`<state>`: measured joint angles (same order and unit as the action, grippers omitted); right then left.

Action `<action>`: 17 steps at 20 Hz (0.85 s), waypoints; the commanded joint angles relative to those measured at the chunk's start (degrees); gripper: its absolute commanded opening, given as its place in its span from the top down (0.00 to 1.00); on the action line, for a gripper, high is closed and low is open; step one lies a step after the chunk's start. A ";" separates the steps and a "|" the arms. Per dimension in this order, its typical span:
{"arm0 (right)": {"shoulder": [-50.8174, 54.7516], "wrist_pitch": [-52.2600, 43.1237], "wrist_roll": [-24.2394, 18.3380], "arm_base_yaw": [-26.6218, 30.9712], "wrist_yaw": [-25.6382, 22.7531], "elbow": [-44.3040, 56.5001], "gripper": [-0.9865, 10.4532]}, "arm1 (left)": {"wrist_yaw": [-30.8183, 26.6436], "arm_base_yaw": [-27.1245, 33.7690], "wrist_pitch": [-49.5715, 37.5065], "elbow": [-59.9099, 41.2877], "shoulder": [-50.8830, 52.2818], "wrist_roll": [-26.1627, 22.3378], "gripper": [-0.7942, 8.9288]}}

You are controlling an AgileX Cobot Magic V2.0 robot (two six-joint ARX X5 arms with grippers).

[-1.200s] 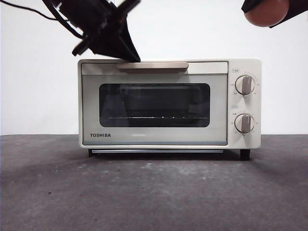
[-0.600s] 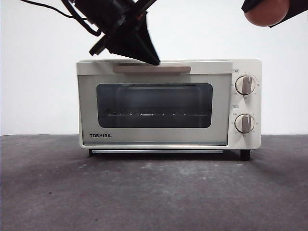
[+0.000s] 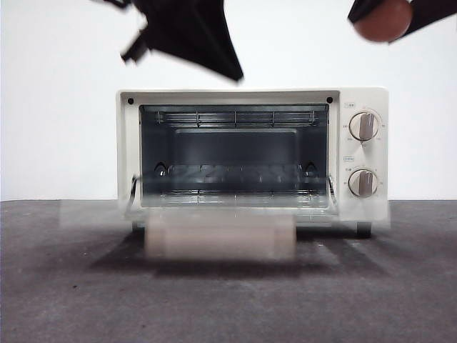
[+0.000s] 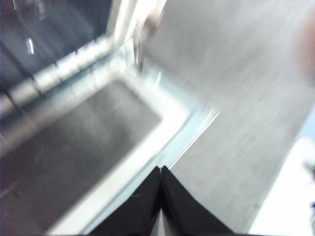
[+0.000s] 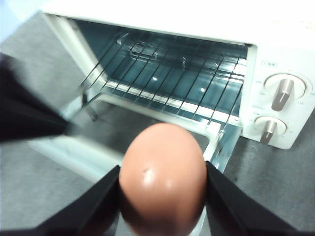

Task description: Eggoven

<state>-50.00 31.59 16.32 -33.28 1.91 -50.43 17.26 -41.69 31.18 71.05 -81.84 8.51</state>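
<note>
Egg (image 5: 162,179) sits pinched between the right gripper (image 5: 162,184) jaws, high above the toaster oven (image 3: 360,153), whose door (image 3: 220,236) hangs open. Left gripper (image 4: 161,196) — jaws together, empty. Next, I judge — lower it onto the rack (image 5: 162,78).

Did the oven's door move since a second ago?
Yes. The door swung down and open: it covered the toaster oven front beside the knobs before, now it hangs blurred below the opening, showing the rack.
</note>
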 commanded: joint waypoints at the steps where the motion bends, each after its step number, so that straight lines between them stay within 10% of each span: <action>1: -3.48 -2.14 -0.26 1.05 2.12 -0.61 0.91 | -0.07 0.79 -0.24 0.66 2.99 0.85 0.91; 17: -27.69 -23.12 1.40 3.52 7.06 -0.61 0.91 | 7.67 19.91 -9.05 -25.55 25.79 5.75 0.91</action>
<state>-77.23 9.15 16.91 -29.50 8.95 -50.43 24.56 -21.41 22.92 45.12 -55.59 13.67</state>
